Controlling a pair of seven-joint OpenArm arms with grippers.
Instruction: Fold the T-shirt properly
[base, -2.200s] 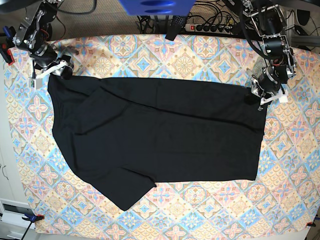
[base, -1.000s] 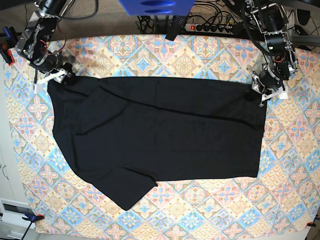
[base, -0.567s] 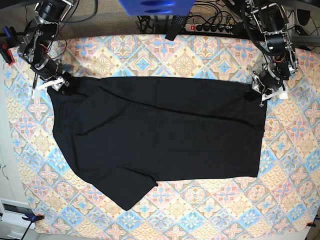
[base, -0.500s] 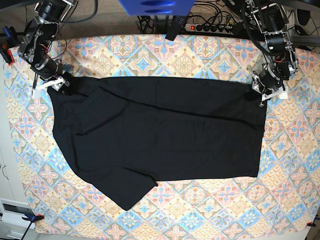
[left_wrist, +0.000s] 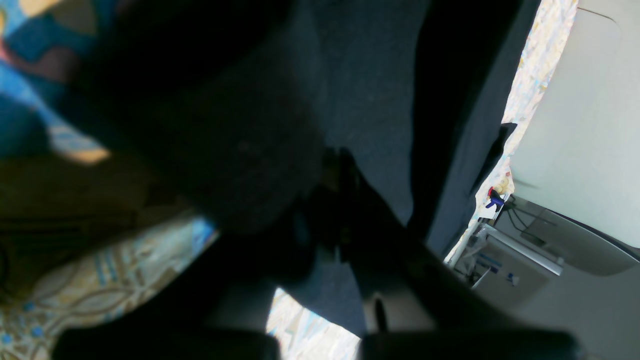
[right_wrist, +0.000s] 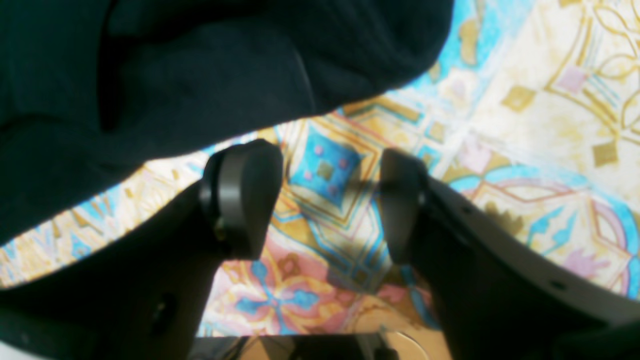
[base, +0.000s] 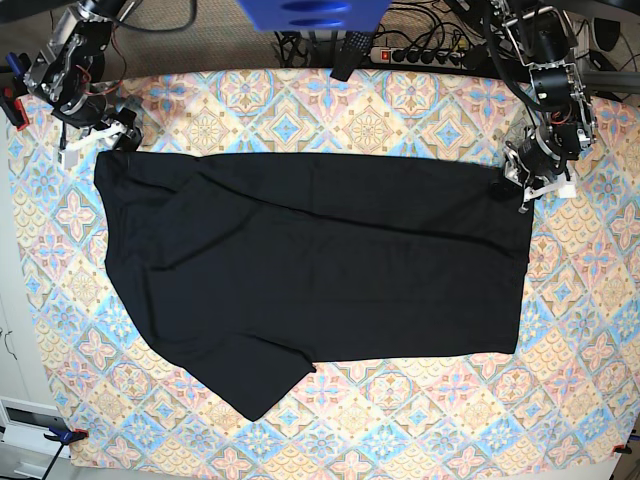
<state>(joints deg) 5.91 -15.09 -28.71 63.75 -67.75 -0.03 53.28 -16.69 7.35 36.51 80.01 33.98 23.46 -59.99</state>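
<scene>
The black T-shirt (base: 320, 275) lay spread flat on the patterned tablecloth (base: 400, 110) covering the bench, folded once, with 1 sleeve pointing toward 7 o'clock in the base view.

Right hand (base: 95, 140) sat at about 10 o'clock of the garment, just off its upper corner. In the right wrist view its 2 fingers (right_wrist: 245, 195) stood well apart over bare tablecloth (right_wrist: 550, 100), holding nothing; the shirt edge (right_wrist: 200, 75) lay just beyond the fingertips, not between them.

Left hand (base: 535, 185) rested at about 2 o'clock of the garment, at its far corner. The left wrist view was dark and blurred; the hand (left_wrist: 330, 200) appeared fully closed with dark cloth (left_wrist: 370, 100) bunched around the fingertips, so it was pinching the T-shirt corner.

A power strip (base: 425, 55) lay beyond the bench's far edge.
</scene>
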